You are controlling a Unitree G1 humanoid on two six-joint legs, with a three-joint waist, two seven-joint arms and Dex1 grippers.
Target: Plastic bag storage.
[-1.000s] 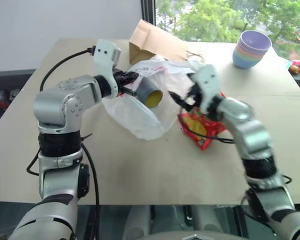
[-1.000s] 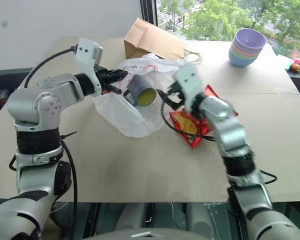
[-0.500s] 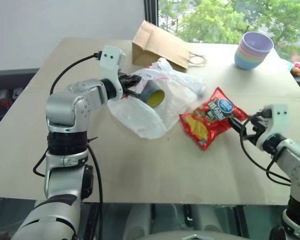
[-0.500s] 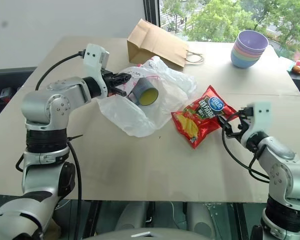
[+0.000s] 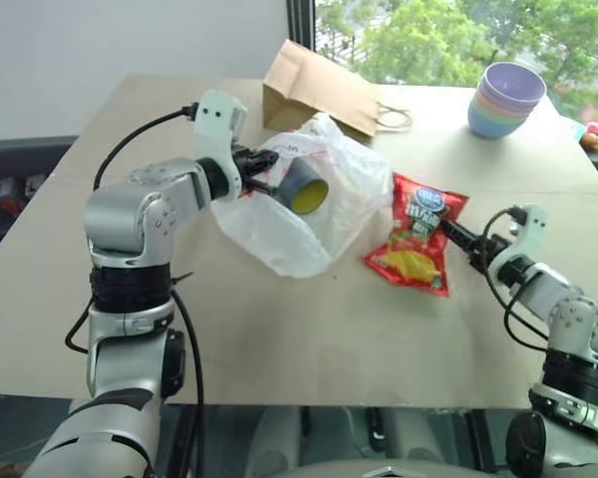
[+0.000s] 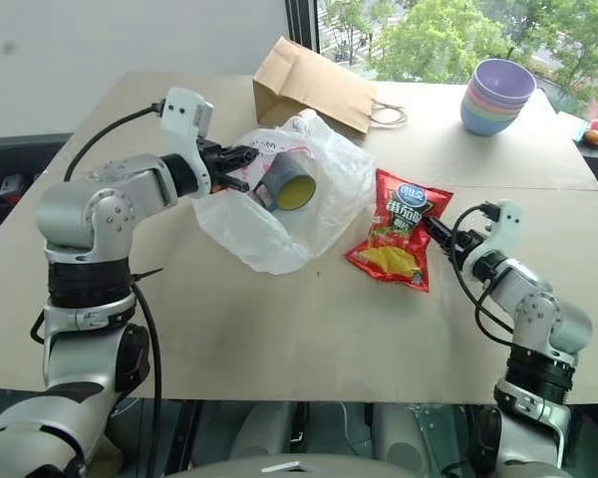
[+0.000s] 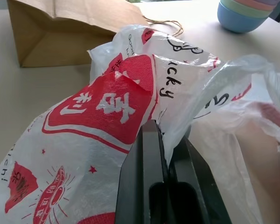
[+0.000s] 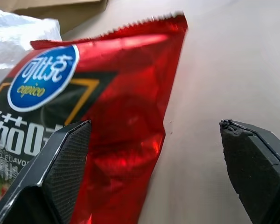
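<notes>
Left eye view: table [image 5: 279, 339] bearing the plastic bag [image 5: 309, 214], lifted at its edge by the left gripper [image 5: 262, 165], fingers clenched on the film; a grey cup [image 5: 304, 186] with yellow inside sits in the bag's mouth. Behind lie the brown paper bag [image 5: 314, 90] and stacked bowls [image 5: 505, 98]. Beside the bag lies the red snack packet [image 5: 416, 247]; the right gripper [image 5: 456, 239] spreads wide at its edge, grasping nothing.

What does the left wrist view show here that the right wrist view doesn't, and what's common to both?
Left wrist view alone: the left gripper, fingers shut on the plastic bag, with stacked bowls beyond. Right wrist view alone: the right gripper, fingers open, beside the red snack packet lying on the table. Both: the bag's white film, the brown paper bag and the table.
</notes>
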